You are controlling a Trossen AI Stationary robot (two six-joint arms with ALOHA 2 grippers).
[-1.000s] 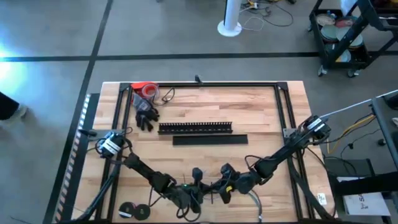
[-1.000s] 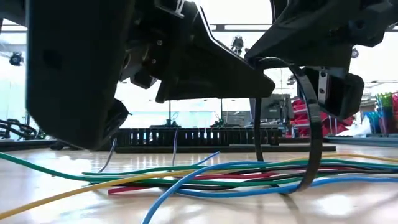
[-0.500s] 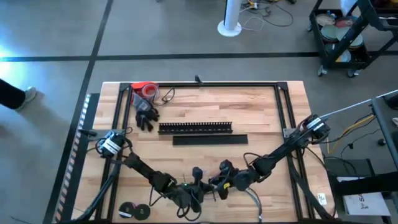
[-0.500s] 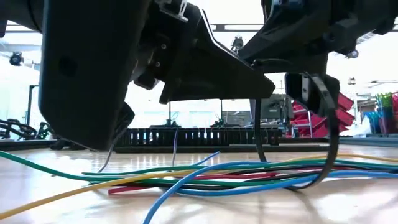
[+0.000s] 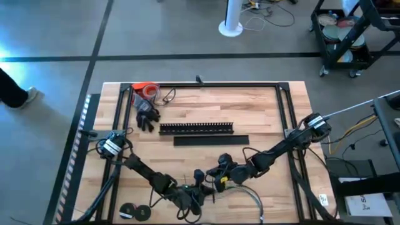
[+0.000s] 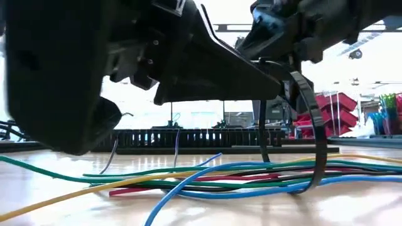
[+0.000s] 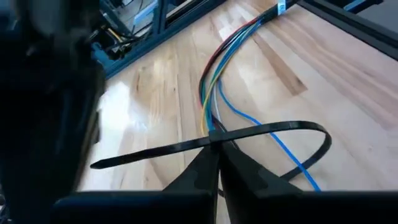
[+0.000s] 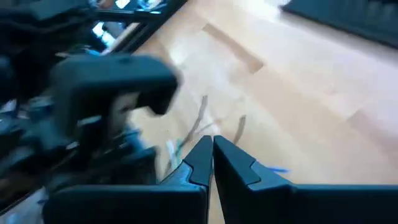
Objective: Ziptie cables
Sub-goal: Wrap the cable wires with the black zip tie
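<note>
Low view shows your cables (image 6: 207, 179), blue, green, yellow, red, circled by a black ziptie (image 6: 312, 135); left hand (image 7: 217, 158) pinches it.

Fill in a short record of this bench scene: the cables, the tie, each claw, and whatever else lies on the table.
Cables: bundle of thin blue, green, yellow and red wires, loose on the pale wooden table
Tie: black plastic zip tie, looped widely around the wires
Left claw: shut on the tie's strap
Right claw: fingers together, close to the left one
Also there: long black slotted bar; flat black strip beside it
</note>
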